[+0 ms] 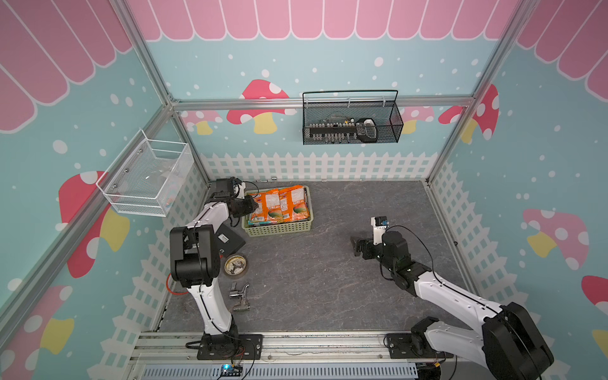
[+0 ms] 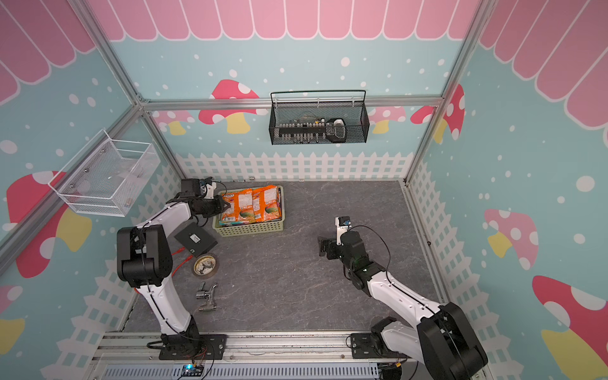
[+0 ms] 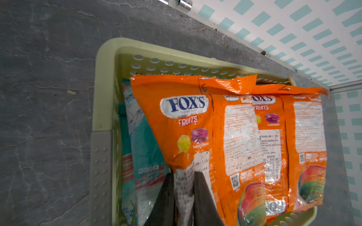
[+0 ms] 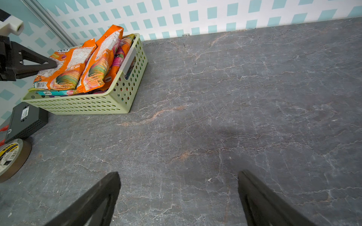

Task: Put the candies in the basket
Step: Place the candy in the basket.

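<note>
L end effector (image 3: 184, 174) pinches candy bag (image 3: 177, 125) in basket (image 3: 103, 82).

The grey stone-look table (image 1: 329, 263) carries a green basket (image 1: 278, 229) at back left; nearer lie a black box (image 2: 195, 238), tape roll (image 1: 235, 264) and metal tap (image 1: 240, 294).

Orange bags (image 3: 176, 137), yellow-green perforated basket (image 3: 101, 88)

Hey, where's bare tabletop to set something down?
Free: the wide stretch between basket, right tool and back fence. Crowded: the left side, with box, tape and metal fitting; the basket brims with bags, left tool gripping a bag.
</note>
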